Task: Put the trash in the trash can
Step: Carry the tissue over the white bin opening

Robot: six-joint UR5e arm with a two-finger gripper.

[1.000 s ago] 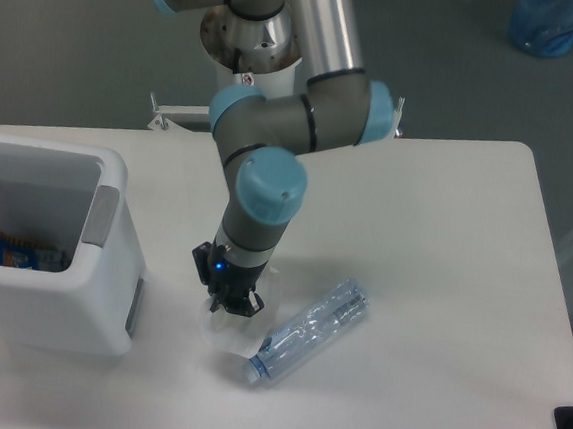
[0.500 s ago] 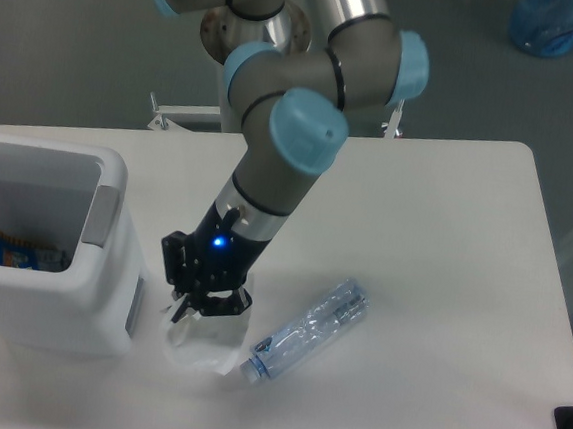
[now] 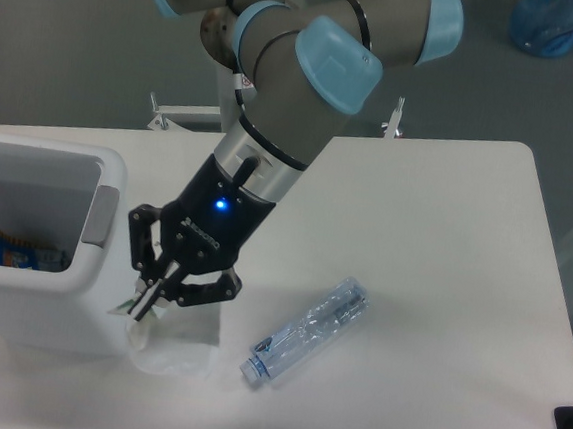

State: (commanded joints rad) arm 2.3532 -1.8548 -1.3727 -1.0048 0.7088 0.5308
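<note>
White napkin [image 3: 174, 335]; clear bottle [image 3: 308, 330], bluish label; white bin [image 3: 103, 249], grey handle.

One robot arm [image 3: 300, 65] in shot, carrying one tool [image 3: 154, 298]. The gripper holds one crumpled white napkin. On the white tabletop [image 3: 445, 238] I count one crushed clear plastic bottle [image 3: 309, 329], and one white trash can [image 3: 38, 243] at the left edge. Inside that can, one blue and orange item [image 3: 17, 248], too small to identify. One blue bag [image 3: 551, 22] sits on the floor, top right.

Trash can [image 3: 112, 259] wall rises just left of gripper [image 3: 151, 301], low enough to pass over; bottle [image 3: 308, 330] lies right, apart.
</note>
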